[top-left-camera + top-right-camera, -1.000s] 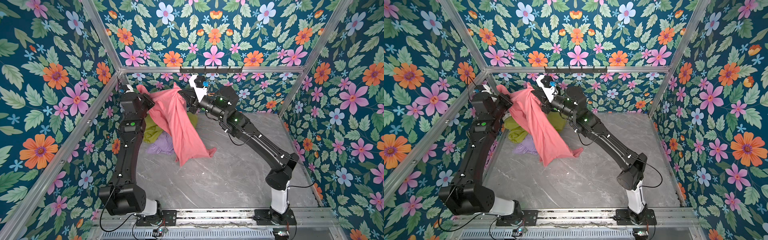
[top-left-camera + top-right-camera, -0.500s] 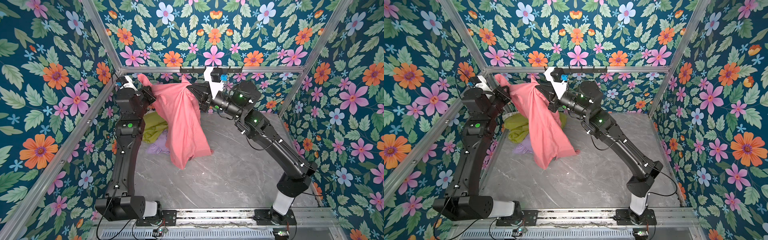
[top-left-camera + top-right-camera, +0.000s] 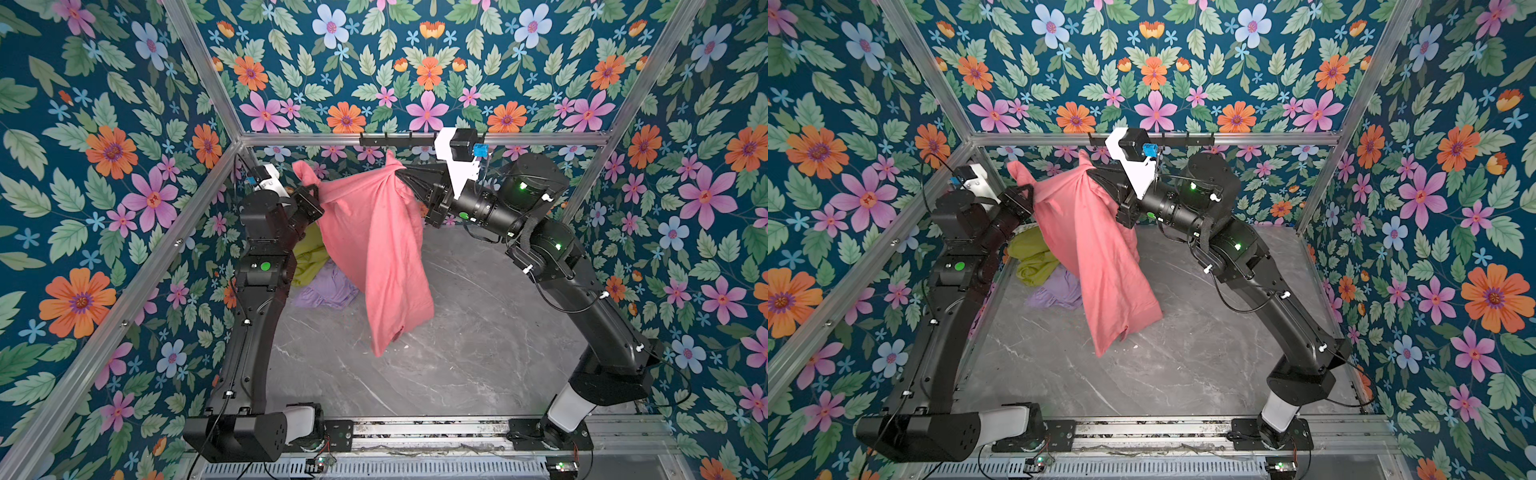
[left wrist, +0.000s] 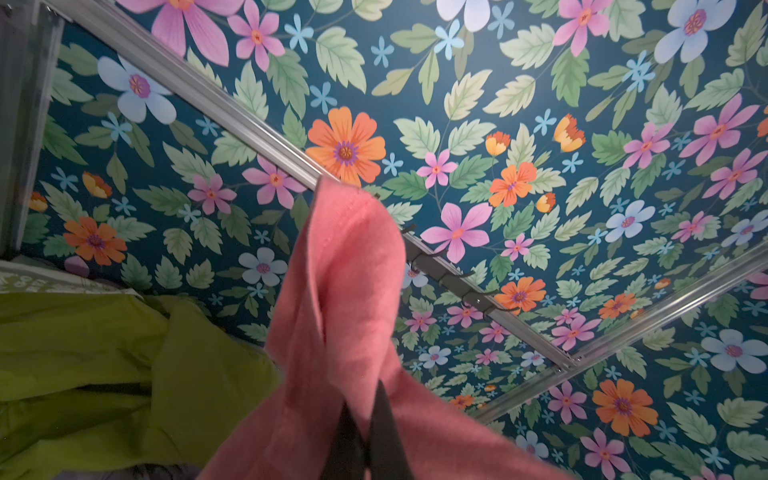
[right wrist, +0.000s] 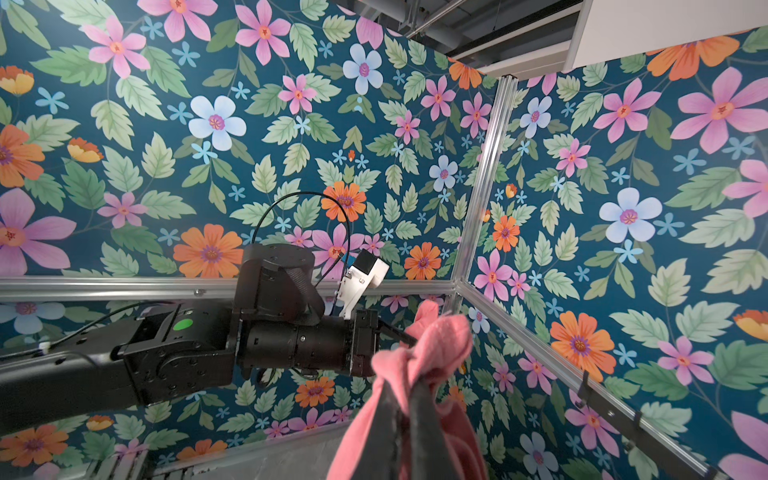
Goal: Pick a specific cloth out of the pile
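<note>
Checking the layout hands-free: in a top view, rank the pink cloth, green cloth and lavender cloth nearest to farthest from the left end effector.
1. Pink cloth: clamped in the left end effector, hanging mid-scene.
2. Green cloth: on the table below it, back left.
3. Lavender cloth: on the table, just in front of the green.

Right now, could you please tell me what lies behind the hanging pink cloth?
Behind the pink cloth an olive-green cloth and a lavender cloth show partly; anything else there is covered.
</note>
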You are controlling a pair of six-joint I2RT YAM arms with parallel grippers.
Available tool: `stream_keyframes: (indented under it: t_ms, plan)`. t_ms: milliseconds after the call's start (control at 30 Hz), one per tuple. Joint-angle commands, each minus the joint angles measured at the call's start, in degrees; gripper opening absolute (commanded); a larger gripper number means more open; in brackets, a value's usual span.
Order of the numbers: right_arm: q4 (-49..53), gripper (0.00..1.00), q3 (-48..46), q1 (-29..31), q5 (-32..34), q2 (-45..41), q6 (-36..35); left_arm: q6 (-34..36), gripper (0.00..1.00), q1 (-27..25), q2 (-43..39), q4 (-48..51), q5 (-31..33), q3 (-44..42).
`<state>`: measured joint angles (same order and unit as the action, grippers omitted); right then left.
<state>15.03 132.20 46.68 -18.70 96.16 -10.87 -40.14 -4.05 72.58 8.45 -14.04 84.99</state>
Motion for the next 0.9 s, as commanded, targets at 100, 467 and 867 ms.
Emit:
stream_keyframes:
  t_ms: [100, 467, 867]
  plan:
    - [-3.6, 0.0, -1.0, -0.6, 2.1, -4.7, -2.7, 2.3, 0.0, -0.8, -4.0, -2.6, -6.0, -10.0]
    - [-4.6, 0.0, -5.8, -1.6, 3.3, -7.0, -2.7, 1.7, 0.0, -6.8, -10.5, -20.3, -19.8, -34.6]
    - [-4.1, 0.0, -6.9, -2.0, 4.5, -6.2, -3.1, 4.6, 0.1, -16.0, -10.0, -20.0, -16.3, -41.1]
